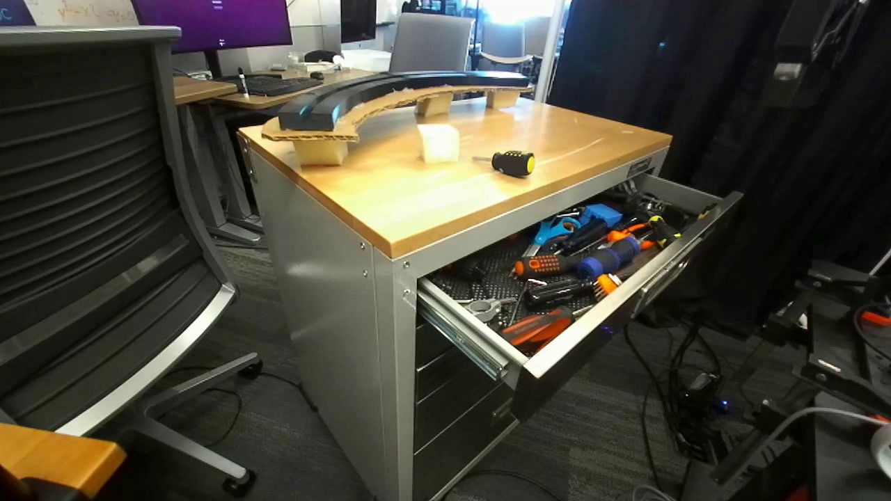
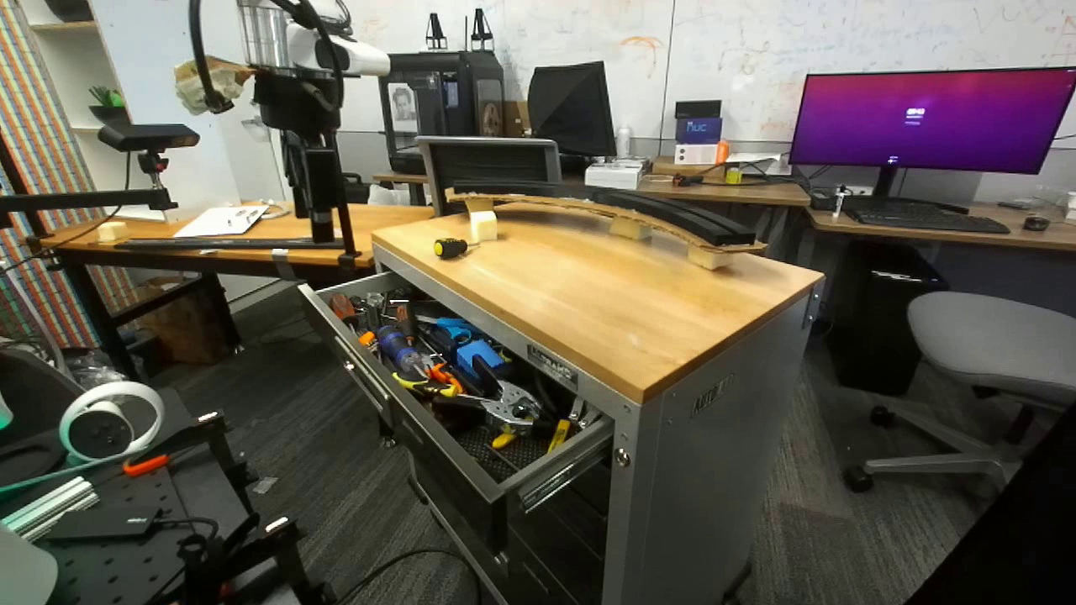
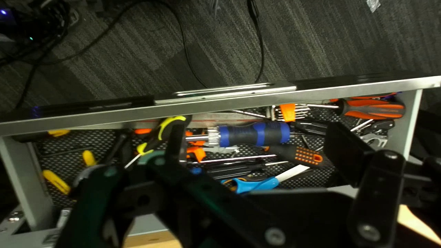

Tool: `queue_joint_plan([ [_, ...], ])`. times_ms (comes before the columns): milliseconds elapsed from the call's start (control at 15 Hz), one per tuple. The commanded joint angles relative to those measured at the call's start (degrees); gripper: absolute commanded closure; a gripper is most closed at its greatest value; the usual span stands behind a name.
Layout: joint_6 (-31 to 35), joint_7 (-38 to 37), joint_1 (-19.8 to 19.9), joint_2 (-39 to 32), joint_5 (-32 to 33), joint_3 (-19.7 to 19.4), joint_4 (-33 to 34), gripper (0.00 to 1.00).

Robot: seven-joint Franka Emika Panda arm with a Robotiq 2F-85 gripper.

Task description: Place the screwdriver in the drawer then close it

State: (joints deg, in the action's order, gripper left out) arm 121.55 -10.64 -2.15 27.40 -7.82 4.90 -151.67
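The screwdriver [image 1: 508,162] lies on the table [image 1: 585,131] near its front edge, just behind and higher than the pulled-out drawer [image 3: 86,120]; not seen in the wrist view. The hand [image 3: 255,141] hangs over the drawer with fingers spread wide, holding nothing: only loose tools [image 3: 243,134] show through the gap. Target direction from hand: back toward the cabinet [image 1: 327,327], past the wooden edge that shows low in the wrist view. Long axis runs more across that edge than along it, yellow butt on the drawer side, shaft pointing inward toward a pale block [image 1: 438,143]. The fingers are spaced along the drawer's length, so they should meet the handle crosswise with little turning (my estimate). Materials: handle short, fat, black with yellow dots, looks rubbery and may roll; shaft thin; table light wood, glossy, streaked with reflections; drawer grey metal, lined with a knobbly black mat [image 3: 100,139]; block squarish, foam-like.
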Motion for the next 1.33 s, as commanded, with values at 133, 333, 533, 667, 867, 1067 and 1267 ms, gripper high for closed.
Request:
queue_joint_plan([
  [133,13.1,-3.7,-6.9,-14.0,-4.2,7.1,7.5,0.0],
  [333,22.4,-7.4,-7.3,-21.8,-1.4,9.4,12.0,0.0],
  [533,29.1,-10.6,-7.1,-29.0,3.0,9.3,16.5,0.0],
  [667,33.2,-13.6,-7.4,-33.1,7.2,8.1,19.1,0.0],
  [867,41.5,-24.4,-10.2,-40.3,21.1,3.2,23.9,0.0],
  [1067,44.0,-35.1,-13.0,-45.2,34.4,-2.5,29.2,0.0],
  [1267,43.8,-43.0,-16.4,-48.2,42.9,-8.0,33.8,0.0],
])
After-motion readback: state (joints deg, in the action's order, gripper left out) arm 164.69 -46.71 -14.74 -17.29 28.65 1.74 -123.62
